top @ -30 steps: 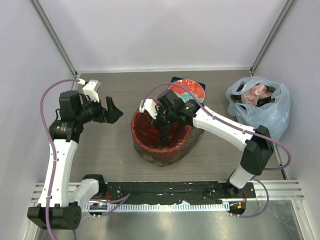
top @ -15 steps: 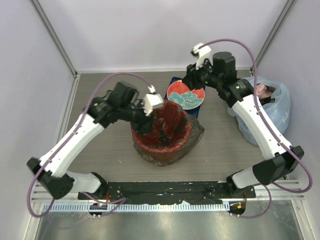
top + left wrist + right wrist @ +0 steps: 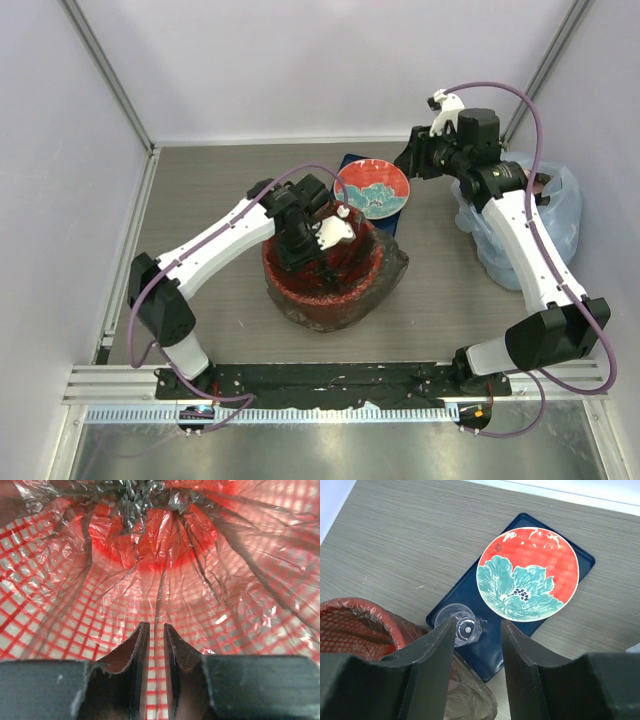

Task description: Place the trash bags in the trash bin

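Note:
The trash bin (image 3: pixel 272 275) is a round red mesh basket at the table's middle. The trash bag (image 3: pixel 393 270), thin grey-brown film, lines it and spills over its outside. My left gripper (image 3: pixel 320 264) reaches down inside the bin. In the left wrist view its jaws (image 3: pixel 155 625) are nearly together but still a little apart at a pleat of the bag (image 3: pixel 150 570), with the mesh wall (image 3: pixel 40 605) showing through the film. My right gripper (image 3: pixel 408 160) hangs high at the back right, open and holding nothing (image 3: pixel 477 622). Below it I see the bin's rim (image 3: pixel 365 605) and a fold of bag (image 3: pixel 465 700).
A dark blue tray (image 3: pixel 485 650) behind the bin carries a red and teal flowered plate (image 3: pixel 372 188) (image 3: pixel 527 580) and a clear glass (image 3: pixel 462 625). A pale blue plastic bag (image 3: pixel 520 215) with pinkish contents sits at the right wall. Pale walls enclose three sides.
My left arm swung from the far left into the bin and its jaws nearly closed. My right arm pulled out of the bin, rose to the back right and opened wider.

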`<control>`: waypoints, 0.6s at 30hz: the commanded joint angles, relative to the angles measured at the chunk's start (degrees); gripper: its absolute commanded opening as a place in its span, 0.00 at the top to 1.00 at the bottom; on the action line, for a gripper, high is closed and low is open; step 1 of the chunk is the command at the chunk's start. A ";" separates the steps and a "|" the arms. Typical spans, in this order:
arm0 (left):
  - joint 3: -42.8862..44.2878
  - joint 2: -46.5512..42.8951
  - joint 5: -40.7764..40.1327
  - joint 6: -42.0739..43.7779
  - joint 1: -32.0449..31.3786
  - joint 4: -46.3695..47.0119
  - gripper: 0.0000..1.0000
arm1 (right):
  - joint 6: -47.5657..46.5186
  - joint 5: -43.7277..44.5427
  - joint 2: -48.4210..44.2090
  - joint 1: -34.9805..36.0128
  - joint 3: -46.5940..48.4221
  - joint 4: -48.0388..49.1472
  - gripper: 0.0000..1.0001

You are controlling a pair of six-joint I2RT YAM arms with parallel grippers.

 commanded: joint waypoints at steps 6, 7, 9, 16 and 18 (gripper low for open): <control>-1.62 7.48 -6.57 0.69 -2.49 2.14 0.83 | 1.42 -3.22 -2.70 -2.27 0.08 2.18 0.52; -2.67 7.83 -6.57 0.51 -2.75 2.93 0.84 | 1.33 -3.31 -2.61 -2.28 0.25 2.18 0.52; -3.82 8.62 -7.45 -0.02 -3.01 4.95 0.87 | 1.16 -3.40 -2.44 -2.62 0.34 2.18 0.52; -13.29 11.35 -9.29 -0.02 -3.28 13.12 0.94 | 1.07 -4.37 -1.91 -2.98 0.16 2.35 0.52; -15.06 12.31 -9.47 -0.28 -3.19 16.10 0.95 | 1.15 -4.63 -1.82 -3.07 0.08 2.53 0.52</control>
